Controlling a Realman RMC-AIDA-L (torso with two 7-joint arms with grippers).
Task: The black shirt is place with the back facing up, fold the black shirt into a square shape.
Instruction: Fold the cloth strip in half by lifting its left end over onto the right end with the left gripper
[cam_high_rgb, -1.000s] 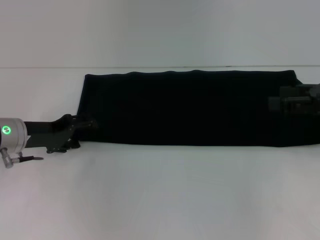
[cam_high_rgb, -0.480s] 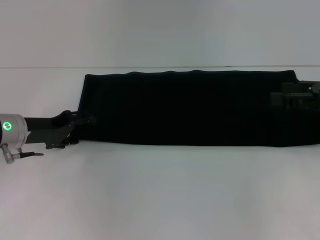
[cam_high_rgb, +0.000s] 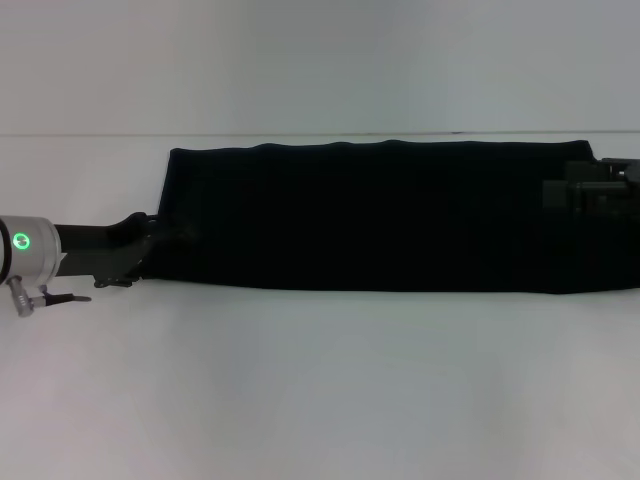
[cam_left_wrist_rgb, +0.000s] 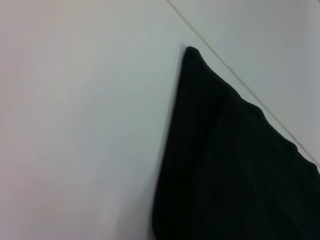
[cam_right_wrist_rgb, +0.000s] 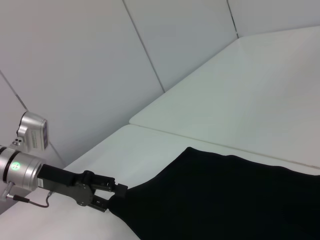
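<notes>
Now the left gripper (cam_high_rgb: 170, 240) sits at the left end of the black shirt (cam_high_rgb: 380, 215), near the front corner, its jaws open at the fabric edge there; the right wrist view shows the same open jaws. The black shirt lies flat on the white desk (cam_high_rgb: 320, 390) as a long folded band, running from left to right along the desk's far edge. At the shirt's right end rests the right gripper (cam_high_rgb: 590, 195), over the fabric; whether its jaws are open or closed cannot be told.
</notes>
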